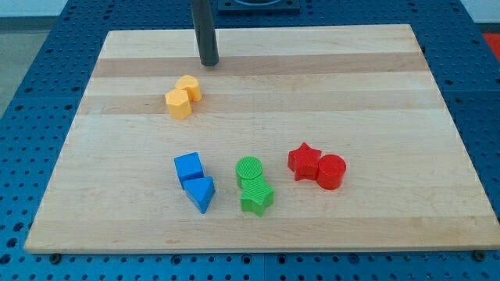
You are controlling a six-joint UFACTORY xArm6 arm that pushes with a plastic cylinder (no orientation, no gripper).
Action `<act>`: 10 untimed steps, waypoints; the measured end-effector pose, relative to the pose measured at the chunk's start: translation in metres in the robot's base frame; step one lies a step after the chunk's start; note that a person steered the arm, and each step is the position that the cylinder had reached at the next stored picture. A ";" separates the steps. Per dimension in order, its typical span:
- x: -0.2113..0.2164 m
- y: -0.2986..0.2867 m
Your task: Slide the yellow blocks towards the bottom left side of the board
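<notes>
Two yellow blocks lie touching in the upper left part of the wooden board [375,94]: a yellow hexagon-like block [179,103] and, just up and right of it, a smaller yellow block [189,87] whose shape is unclear. My tip [208,62] rests on the board above and slightly right of the yellow pair, a short gap away from them, not touching.
A blue cube [188,167] and a blue triangle [201,192] sit at the lower left of centre. A green cylinder [250,171] and a green star [257,198] sit at bottom centre. A red star [304,161] touches a red cylinder [331,172] to the right.
</notes>
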State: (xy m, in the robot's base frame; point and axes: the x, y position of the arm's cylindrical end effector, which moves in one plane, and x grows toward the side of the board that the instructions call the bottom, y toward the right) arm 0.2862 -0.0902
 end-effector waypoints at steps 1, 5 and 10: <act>0.024 -0.002; 0.125 -0.052; 0.158 -0.032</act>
State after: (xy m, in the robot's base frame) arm 0.4437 -0.1223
